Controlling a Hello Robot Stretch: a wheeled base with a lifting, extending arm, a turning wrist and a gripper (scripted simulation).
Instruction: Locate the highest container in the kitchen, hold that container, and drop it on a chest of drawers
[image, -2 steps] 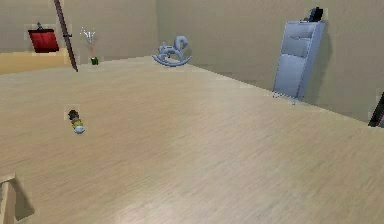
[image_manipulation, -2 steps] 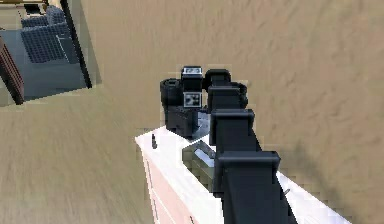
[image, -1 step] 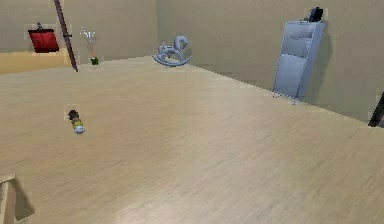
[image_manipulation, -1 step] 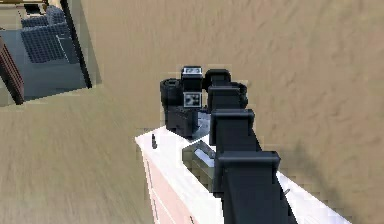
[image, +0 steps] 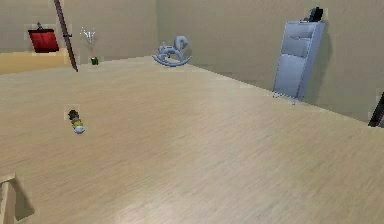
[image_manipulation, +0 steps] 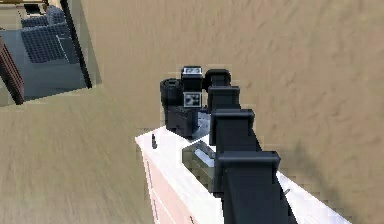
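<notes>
Reaches with arm (image_manipulation: 240, 150) out over white chest of drawers (image_manipulation: 170, 166), apparently for the drop. Cannot tell state of gripper (image_manipulation: 176, 110), nor any load. Lying on that top just beside arm: 1 grey-green thing (image_manipulation: 200, 158), perhaps the container.

Black square-sectioned arm (image_manipulation: 243, 160): a bar of nested box segments, each stepped narrower than the one before, with matte faces and hard edges. At its far end are two small white square tags (image_manipulation: 191, 86) bearing black marks. Left of them is the dark, blocky gripper (image_manipulation: 171, 98); its thin fingers cannot be made out.
</notes>
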